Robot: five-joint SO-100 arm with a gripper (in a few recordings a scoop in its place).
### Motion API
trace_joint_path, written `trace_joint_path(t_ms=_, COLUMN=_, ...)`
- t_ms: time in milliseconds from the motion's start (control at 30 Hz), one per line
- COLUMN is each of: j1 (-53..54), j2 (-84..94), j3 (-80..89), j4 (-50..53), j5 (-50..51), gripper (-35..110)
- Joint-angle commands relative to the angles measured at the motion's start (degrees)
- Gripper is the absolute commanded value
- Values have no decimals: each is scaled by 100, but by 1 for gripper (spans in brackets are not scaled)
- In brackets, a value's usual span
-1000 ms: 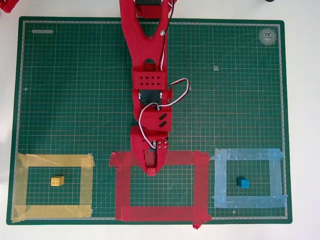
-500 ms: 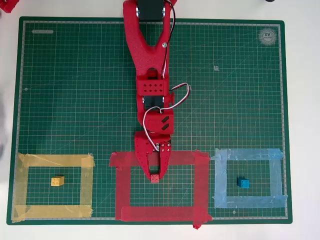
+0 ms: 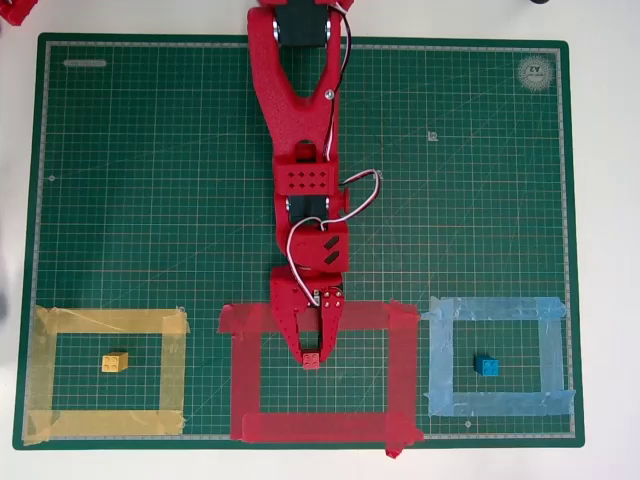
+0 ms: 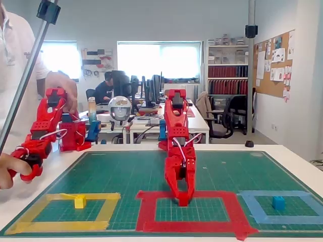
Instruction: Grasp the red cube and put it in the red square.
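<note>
green cutting mat [image 4: 126, 171] on a white table [image 3: 600, 240], office room with desks and windows behind. near edge: three tape frames, the yellow tape frame [image 3: 105, 373], the red square [image 3: 318, 372], the light-blue tape frame [image 3: 498, 356]. three cubes: yellow cube [image 3: 114, 362] in yellow, blue cube [image 3: 486, 366] in blue, red cube [image 3: 312, 358] inside the red square near its top strip. one gripper [image 3: 311, 352], jaws pinching the red cube, low at the mat

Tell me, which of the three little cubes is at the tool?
The red cube, at the tool's tip inside the red square. The yellow cube and blue cube sit alone in their own frames.
</note>
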Motion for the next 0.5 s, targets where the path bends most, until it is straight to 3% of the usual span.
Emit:
trace_joint_path(t_ms=0, j1=0, j2=413, j3=-352, j4=519, j5=-158, gripper=22)
trace_joint_path(t_ms=200, j1=62, j2=1310, j3=-18, j4=1433, j5=-105, gripper=23)
trace_joint_path(t_ms=300, j1=141, j2=2435, j3=237, j4=2637, j5=-62, gripper=23)
trace_joint_path(t_ms=467, j1=114, j2=5133, j3=2320, j4=2988, j5=0, gripper=22)
